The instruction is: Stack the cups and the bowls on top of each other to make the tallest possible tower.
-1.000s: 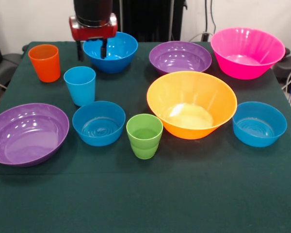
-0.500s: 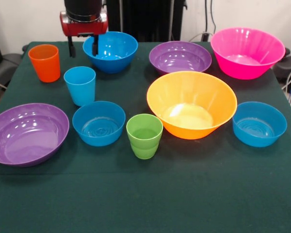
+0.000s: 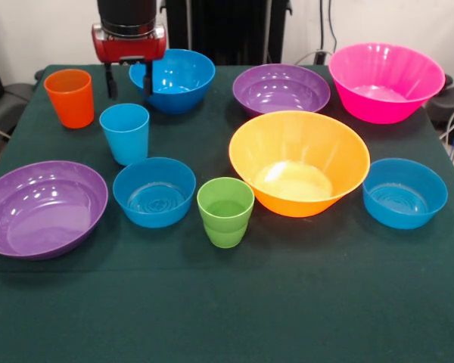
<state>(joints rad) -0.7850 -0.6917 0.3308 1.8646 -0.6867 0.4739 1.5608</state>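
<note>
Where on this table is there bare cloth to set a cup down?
The widest free patch is the near strip in front of the green cup. Another lies right of the near blue bowl. Around the orange-yellow bowl and light blue cup, it is crowded.

I have one view only, the front camera. It sits across the table (image 3: 234, 318) from the arm, raised a little and tilted down, so I look along the green cloth toward the back wall. It stands close enough that the tabletop fills nearly the whole width, its near edge cut off at the bottom. The gripper (image 3: 129, 79) drops in at the top left. No second view to compare.
</note>
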